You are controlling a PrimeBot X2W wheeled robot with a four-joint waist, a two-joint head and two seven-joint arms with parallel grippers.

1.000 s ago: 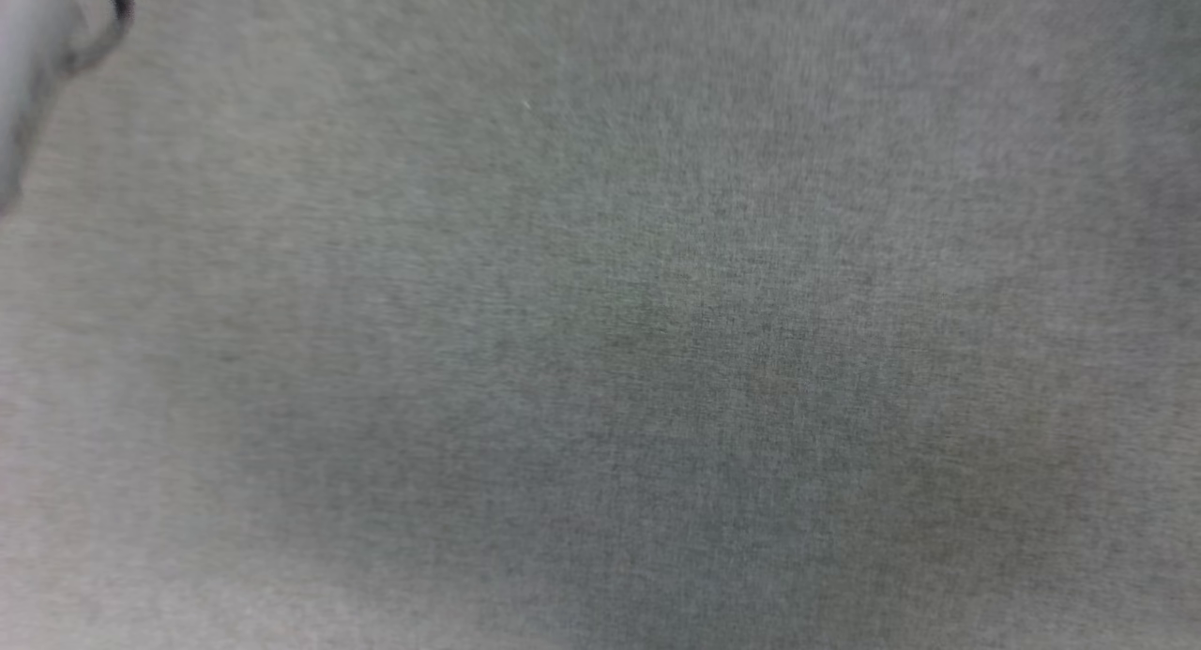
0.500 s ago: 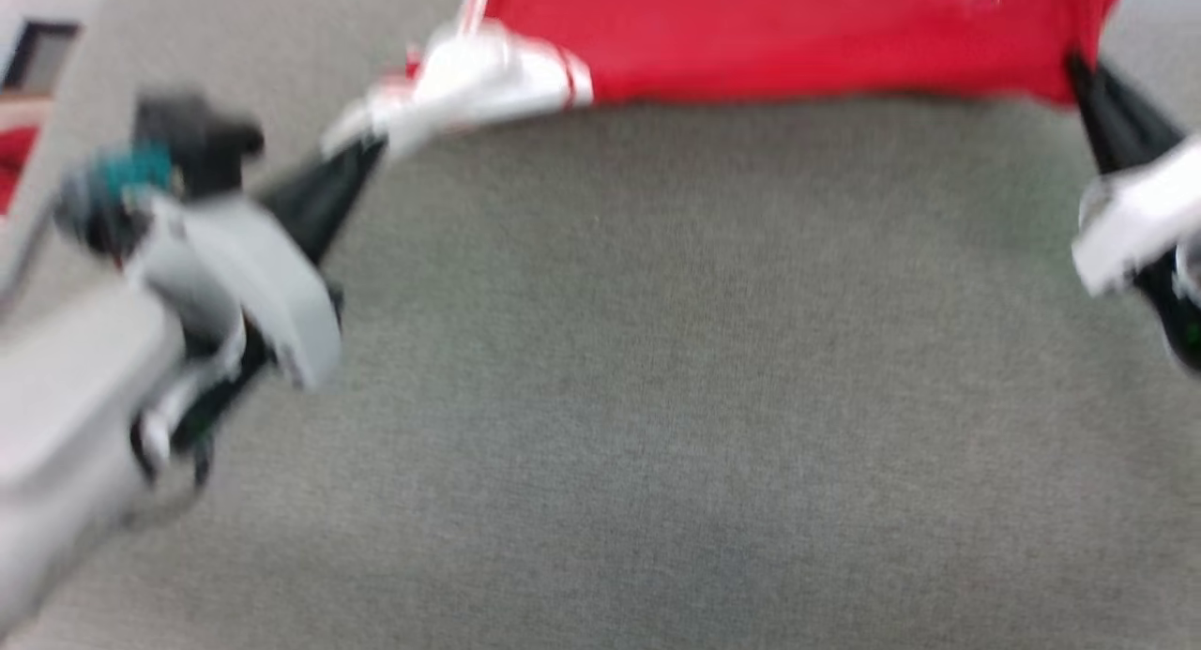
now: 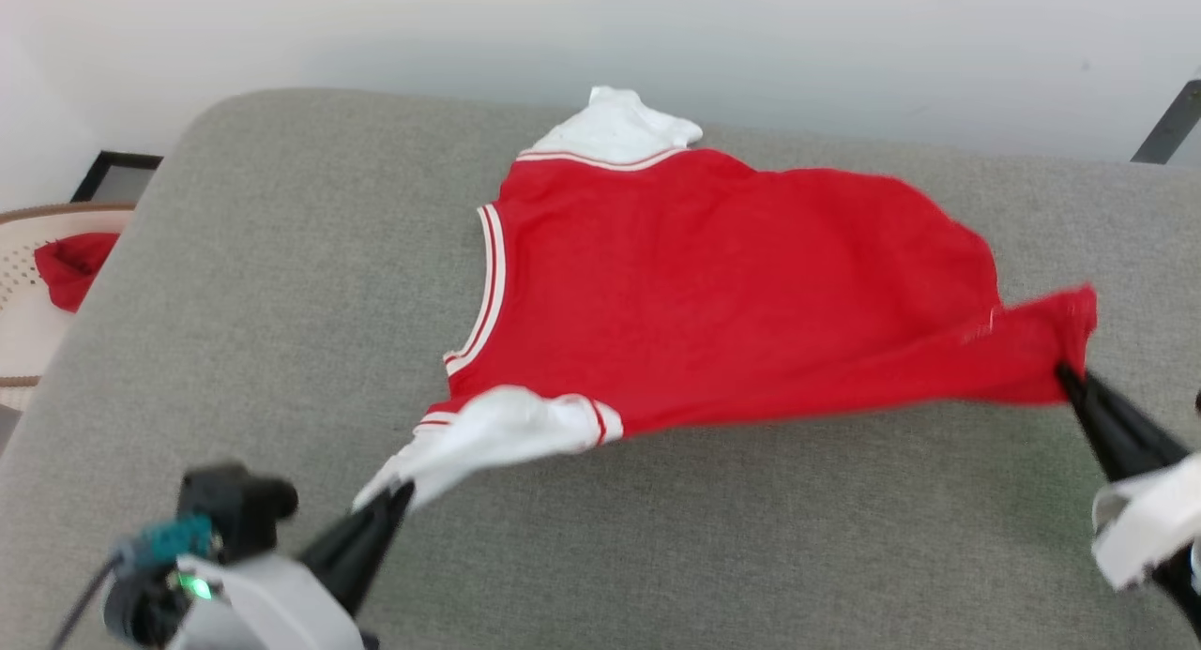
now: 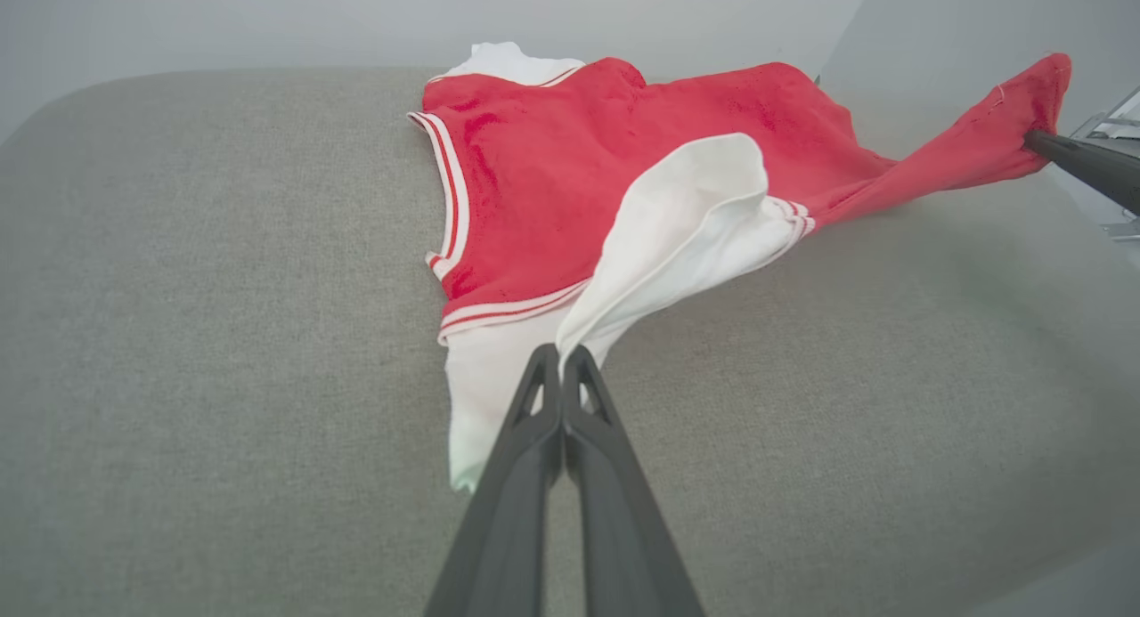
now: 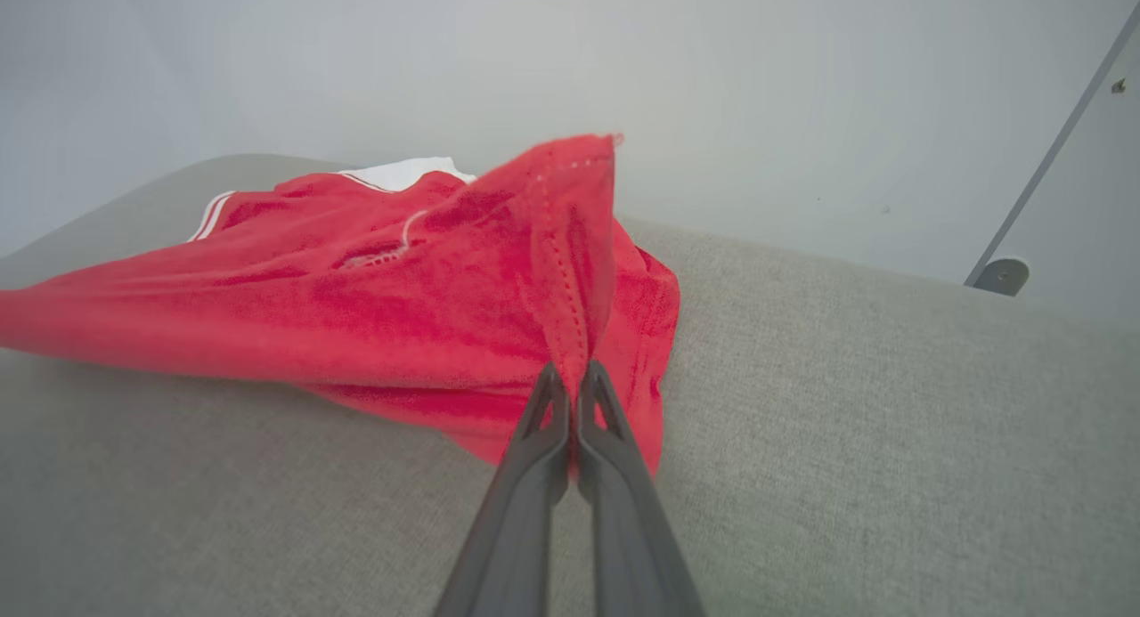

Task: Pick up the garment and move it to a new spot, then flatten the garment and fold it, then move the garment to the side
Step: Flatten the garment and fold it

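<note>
holding: left hand clamped tight on the tip of the near white sleeve; right hand clamped tight on a red hem corner. wrist views show no gap between the fingers of either hand.
garment position: the garment lies on the grey upholstered surface, no lettering showing on its upper face. the far sleeve points toward the wall. the near edge is raised and stretched between the two hands.
long axis: neck to hem runs left to right across the head view, neck end toward the left hand and hem end toward the right.
reach: each hand sits at its own end; neither is nearer the middle.
step judged: placing or spreading. flattening is not done, as the hem end is bunched.
next move calls for: even tension on both held points while lowering, or the cloth may skew.
also noted: wicker basket with red cloth lump, well apart at left.
</note>
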